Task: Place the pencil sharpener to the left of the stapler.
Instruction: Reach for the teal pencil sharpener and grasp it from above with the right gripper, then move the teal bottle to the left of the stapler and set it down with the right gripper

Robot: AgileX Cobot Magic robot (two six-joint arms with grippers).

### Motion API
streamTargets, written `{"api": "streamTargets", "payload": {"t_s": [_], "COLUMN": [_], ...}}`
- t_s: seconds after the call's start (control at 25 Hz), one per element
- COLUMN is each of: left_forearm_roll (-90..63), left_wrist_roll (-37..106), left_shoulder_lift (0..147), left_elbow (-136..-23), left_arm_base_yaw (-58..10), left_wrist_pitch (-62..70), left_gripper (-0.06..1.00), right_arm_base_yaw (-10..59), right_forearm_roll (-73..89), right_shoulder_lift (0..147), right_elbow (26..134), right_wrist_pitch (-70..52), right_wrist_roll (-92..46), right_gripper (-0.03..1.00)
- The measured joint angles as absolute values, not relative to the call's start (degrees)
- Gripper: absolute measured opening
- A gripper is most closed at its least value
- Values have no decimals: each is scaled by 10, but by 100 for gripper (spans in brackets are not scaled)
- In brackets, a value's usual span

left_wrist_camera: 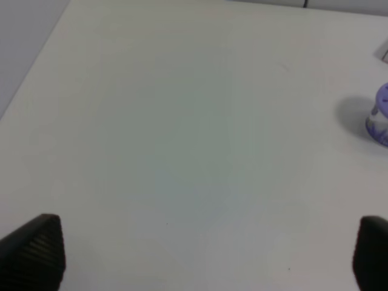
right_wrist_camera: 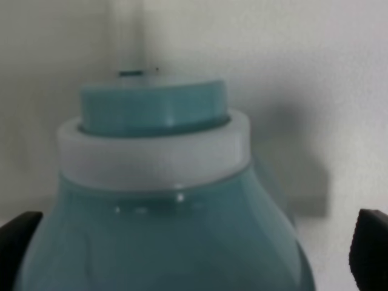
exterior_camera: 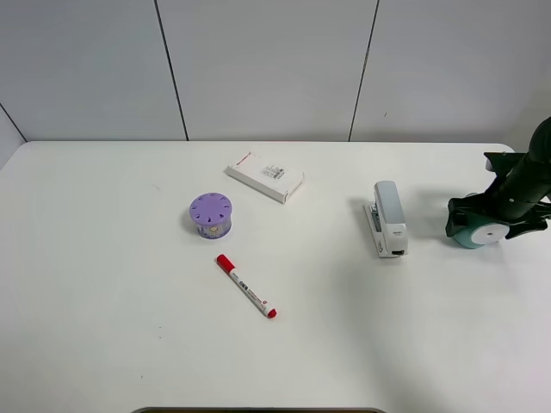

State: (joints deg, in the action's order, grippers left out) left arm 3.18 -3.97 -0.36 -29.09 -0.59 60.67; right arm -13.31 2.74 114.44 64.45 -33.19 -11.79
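Note:
The teal pencil sharpener point(exterior_camera: 482, 234) stands on the white table at the far right, its white round face turned toward the front. My right gripper point(exterior_camera: 494, 229) is open and straddles it, one black finger on each side. Up close in the right wrist view the sharpener point(right_wrist_camera: 163, 200) fills the space between the fingers point(right_wrist_camera: 371, 248), with a small gap on one side. The silver-grey and white stapler point(exterior_camera: 388, 218) lies to the sharpener's left, pointing front to back. My left gripper point(left_wrist_camera: 206, 254) is open over bare table and holds nothing.
A purple round holed container point(exterior_camera: 211, 214) sits left of centre and also shows in the left wrist view point(left_wrist_camera: 381, 118). A flat white box point(exterior_camera: 265, 175) lies behind it, and a red-capped marker point(exterior_camera: 246, 286) in front. The table's right edge point(exterior_camera: 529, 172) is close to the sharpener.

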Motion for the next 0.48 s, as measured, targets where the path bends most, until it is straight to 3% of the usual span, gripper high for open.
{"api": "streamTargets", "payload": {"t_s": [0.08, 0.16, 0.2, 0.48], "left_forearm_roll": [32, 32, 32, 32], "left_wrist_roll": [-40, -40, -40, -40], "left_shoulder_lift": [-4, -4, -4, -4], "left_elbow": [-291, -291, -291, -291], "left_arm_base_yaw": [-6, -6, -6, -6], "left_wrist_pitch": [607, 607, 607, 607], "left_gripper": [95, 95, 95, 95], "right_arm_base_yaw": [-133, -133, -133, -133], "right_forearm_roll": [27, 30, 32, 32], "right_shoulder_lift": [1144, 1144, 1144, 1144], "right_elbow": [644, 644, 644, 644], "right_wrist_pitch": [-331, -329, -328, -326], "right_wrist_roll": [-118, -117, -116, -116], "right_gripper": [90, 72, 68, 67]}}
